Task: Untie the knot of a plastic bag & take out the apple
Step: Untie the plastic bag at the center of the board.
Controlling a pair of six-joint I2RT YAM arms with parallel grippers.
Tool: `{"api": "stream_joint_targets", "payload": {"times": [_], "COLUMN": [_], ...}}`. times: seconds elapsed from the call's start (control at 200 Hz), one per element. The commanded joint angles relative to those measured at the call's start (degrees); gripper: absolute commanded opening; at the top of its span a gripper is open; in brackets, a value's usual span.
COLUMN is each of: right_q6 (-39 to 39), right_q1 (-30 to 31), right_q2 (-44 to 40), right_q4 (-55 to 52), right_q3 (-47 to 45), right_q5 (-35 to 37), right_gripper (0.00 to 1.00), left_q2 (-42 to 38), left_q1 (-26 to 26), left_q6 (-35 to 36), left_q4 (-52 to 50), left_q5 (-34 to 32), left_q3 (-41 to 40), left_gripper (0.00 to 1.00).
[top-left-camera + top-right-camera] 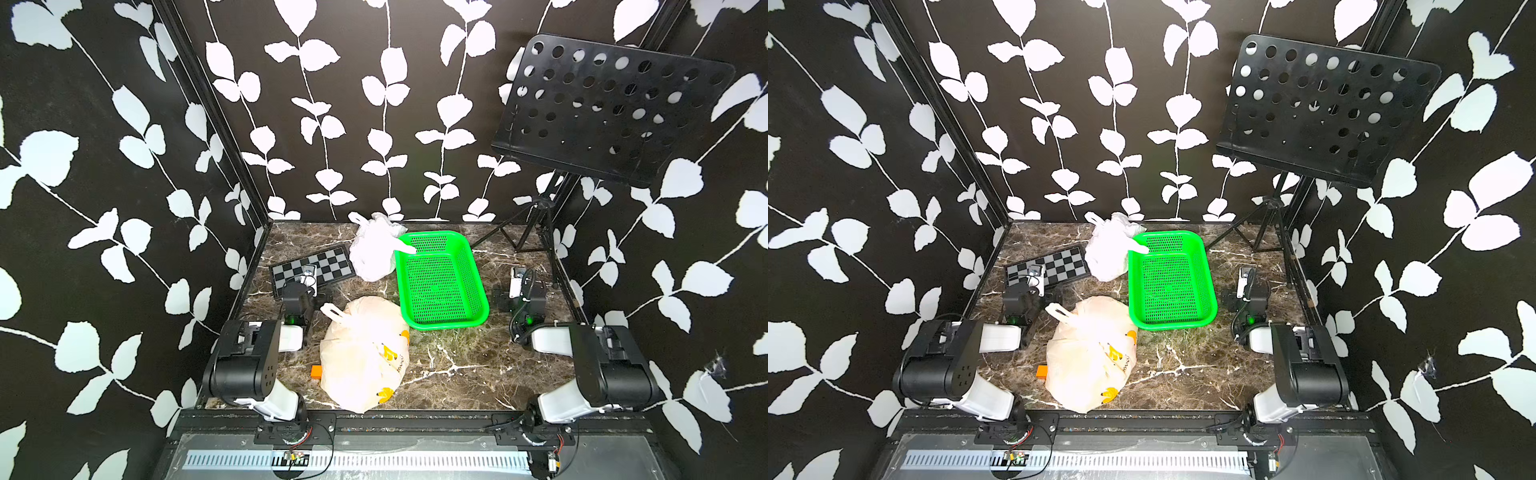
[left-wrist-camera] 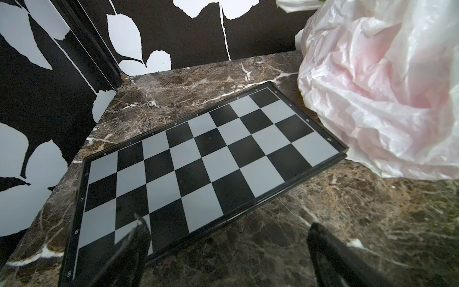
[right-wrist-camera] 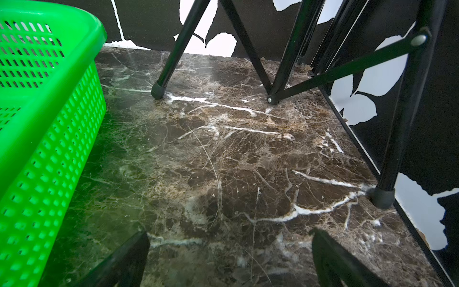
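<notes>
Two plastic bags on the marble table (image 1: 457, 374) (image 1: 1183, 374), neither gripped. Nearest the front edge, roughly central: cream bag (image 1: 361, 353) (image 1: 1088, 353) with yellow print, bulging, bunched at its far end, one handle loop poking out toward the left arm (image 1: 249, 361) (image 1: 938, 365). Farther back, close to the rear wall: white bag (image 1: 372, 253) (image 1: 1106, 253), crumpled, one handle draped over the rim of the green basket (image 1: 444, 323) (image 1: 1173, 324). Faint pink tint through the white plastic in the left wrist view (image 2: 385, 99). Cannot tell which bag holds the apple.

Just beside the cream bag, on its left: small orange block (image 1: 316, 372) (image 1: 1041, 372), partly hidden by it. Behind that, a chessboard (image 1: 328, 262) (image 1: 1063, 262) lying flat, its right end beside the white bag.

Both arms folded low, elbows forward of the front rail, out over the table's front corners. Left gripper (image 2: 228, 226) low over the near edge of the chessboard (image 2: 211, 161), jaws spread wide, nothing between them. Right arm (image 1: 602, 365) (image 1: 1304, 365) mirrored on the other side. Right gripper (image 3: 229, 234) low over bare marble (image 3: 223, 161), likewise wide apart and empty, basket wall (image 3: 49, 124) to one side, legs of the black music stand (image 1: 611, 108) (image 1: 1329, 108) (image 3: 178, 49) ahead.
</notes>
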Motion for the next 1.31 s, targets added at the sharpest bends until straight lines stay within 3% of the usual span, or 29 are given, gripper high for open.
{"api": "stream_joint_targets", "payload": {"times": [0.0, 0.645, 0.71, 0.82, 0.96, 1.02, 1.135, 1.3], "right_q6": [-0.29, -0.19, 1.21, 3.22, 8.03, 9.67, 12.90, 14.12], "right_q1": [0.28, 0.28, 0.32, 0.24, 0.24, 0.24, 0.66, 9.20], "right_q2": [0.08, 0.00, -0.98, -9.84, -19.89, -23.38, -28.98, -30.10], "right_q4": [2.36, 2.53, 2.26, -11.14, -21.41, -30.73, -43.58, -57.63], "right_q3": [0.19, 0.06, 0.58, 3.51, 6.56, 10.67, 16.38, 23.49], "right_q5": [-0.37, -0.09, 3.37, 9.30, 15.62, 15.64, 8.97, 7.79], "right_gripper": [0.99, 0.99, 0.99, 0.99, 0.99, 1.00, 0.99, 0.97], "left_q2": [-0.07, -0.07, -0.36, -7.30, -16.32, -19.21, -22.63, -24.99], "left_q1": [0.14, 0.16, 0.20, 0.21, 0.23, 0.22, 0.25, -0.66], "left_q6": [0.62, 0.57, -0.42, -4.78, -10.09, -12.16, -17.18, -22.65], "left_q4": [0.44, 0.58, 0.73, -12.59, -26.90, -34.34, -48.19, -52.87], "left_q5": [-0.04, -0.10, -3.59, -13.77, -19.10, -17.84, -11.77, 4.57], "left_q3": [0.66, 0.64, 0.86, 3.94, 8.94, 12.69, 21.03, 26.67], "left_gripper": [0.99, 0.99, 0.99, 0.99, 0.99, 0.99, 0.99, 0.97]}}
